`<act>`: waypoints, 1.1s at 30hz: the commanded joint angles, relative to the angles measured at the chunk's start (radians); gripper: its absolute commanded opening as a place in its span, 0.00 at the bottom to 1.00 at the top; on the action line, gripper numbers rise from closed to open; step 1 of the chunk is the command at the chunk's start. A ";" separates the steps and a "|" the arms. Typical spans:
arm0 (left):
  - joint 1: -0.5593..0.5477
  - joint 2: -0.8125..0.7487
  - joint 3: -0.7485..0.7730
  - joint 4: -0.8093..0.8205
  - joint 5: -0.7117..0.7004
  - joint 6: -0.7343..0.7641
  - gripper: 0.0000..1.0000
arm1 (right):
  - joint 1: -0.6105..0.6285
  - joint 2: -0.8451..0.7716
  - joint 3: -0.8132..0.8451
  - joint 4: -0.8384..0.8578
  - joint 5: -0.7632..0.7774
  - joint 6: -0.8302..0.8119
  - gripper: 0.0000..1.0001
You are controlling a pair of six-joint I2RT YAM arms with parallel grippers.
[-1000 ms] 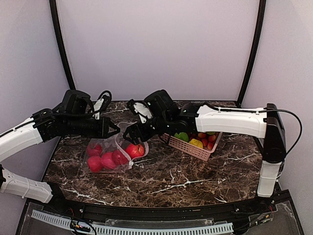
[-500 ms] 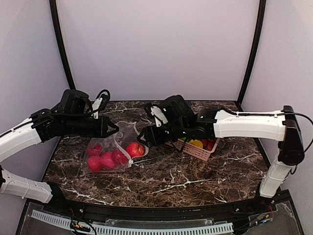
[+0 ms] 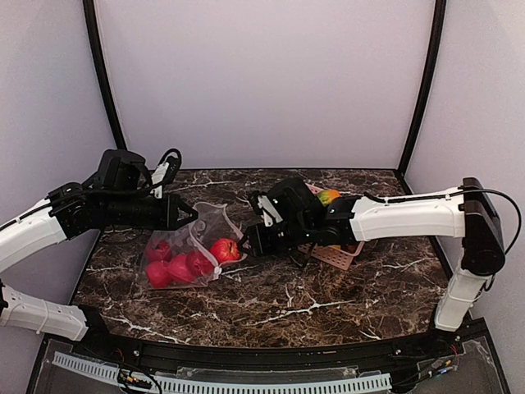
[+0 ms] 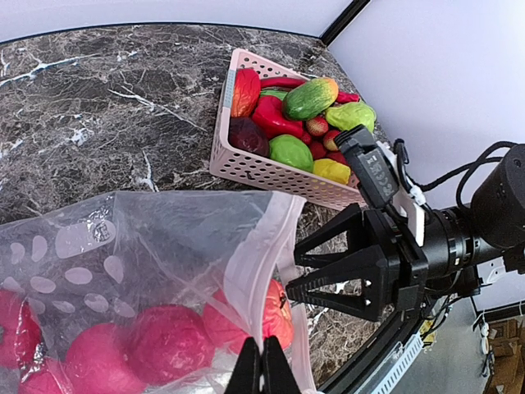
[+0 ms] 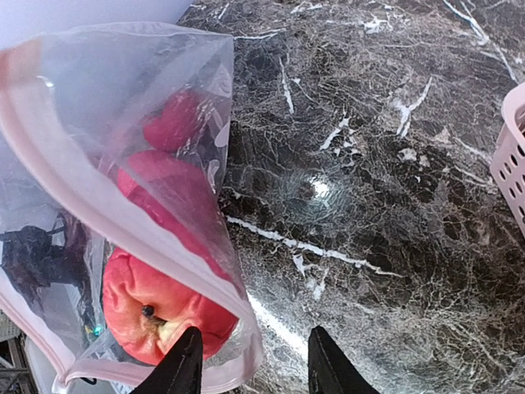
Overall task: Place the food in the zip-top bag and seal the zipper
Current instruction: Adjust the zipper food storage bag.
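Showing the left gripper [image 4: 262,368] pinched shut on the zip-top bag [image 4: 164,238] at its zipper [image 4: 261,263]. The food [image 3: 184,264], red fruits, lies inside the bag. The right gripper [image 4: 302,275], jaws apart and empty, hovers at the bag's 3 o'clock in the top view, just before the pink basket [image 3: 335,256].

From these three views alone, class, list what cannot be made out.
- Top view: the right arm covers most of the basket, so its contents cannot be counted.
- Left wrist view: the zip-top bag runs off the left and bottom edges, so the food inside cannot be counted.
- Right wrist view: one finger of the right gripper covers the zipper edge, so contact is unclear.
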 commanded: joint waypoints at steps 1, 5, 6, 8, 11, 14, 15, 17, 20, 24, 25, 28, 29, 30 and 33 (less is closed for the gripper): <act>-0.001 -0.025 0.002 -0.025 -0.009 0.004 0.01 | -0.011 0.039 -0.015 0.051 -0.018 0.022 0.40; -0.001 -0.027 0.001 -0.028 -0.012 0.004 0.01 | -0.016 0.053 -0.011 0.075 -0.042 0.015 0.29; 0.000 -0.027 0.001 -0.027 -0.015 0.003 0.01 | -0.017 0.054 -0.006 0.079 -0.050 0.010 0.20; 0.001 -0.024 0.009 -0.031 -0.021 0.005 0.01 | -0.016 0.043 0.008 0.086 -0.065 -0.005 0.04; 0.005 -0.004 0.090 -0.088 -0.063 0.041 0.01 | -0.014 -0.007 0.048 0.086 -0.086 -0.043 0.00; 0.023 0.021 0.235 -0.193 -0.132 0.091 0.01 | -0.007 -0.077 0.087 0.095 -0.116 -0.087 0.00; 0.028 0.024 0.261 -0.213 -0.146 0.116 0.01 | -0.004 -0.098 0.103 0.098 -0.132 -0.107 0.00; 0.051 0.027 0.332 -0.266 -0.184 0.145 0.01 | 0.007 -0.132 0.133 0.100 -0.166 -0.142 0.00; 0.077 0.015 0.389 -0.319 -0.213 0.166 0.01 | 0.026 -0.167 0.164 0.114 -0.206 -0.170 0.00; 0.103 0.000 0.404 -0.347 -0.226 0.178 0.01 | 0.032 -0.187 0.162 0.141 -0.228 -0.149 0.00; 0.106 0.001 0.403 -0.348 -0.224 0.178 0.01 | 0.030 -0.188 0.159 0.147 -0.230 -0.143 0.00; 0.107 0.017 0.393 -0.349 -0.180 0.166 0.01 | 0.031 -0.183 0.153 0.168 -0.261 -0.126 0.00; 0.107 0.022 0.386 -0.338 -0.156 0.163 0.01 | 0.031 -0.180 0.152 0.181 -0.276 -0.121 0.00; 0.107 0.024 0.381 -0.331 -0.143 0.159 0.01 | 0.031 -0.180 0.150 0.183 -0.289 -0.116 0.00; 0.107 0.024 0.371 -0.288 -0.094 0.155 0.01 | 0.031 -0.182 0.141 0.221 -0.312 -0.102 0.00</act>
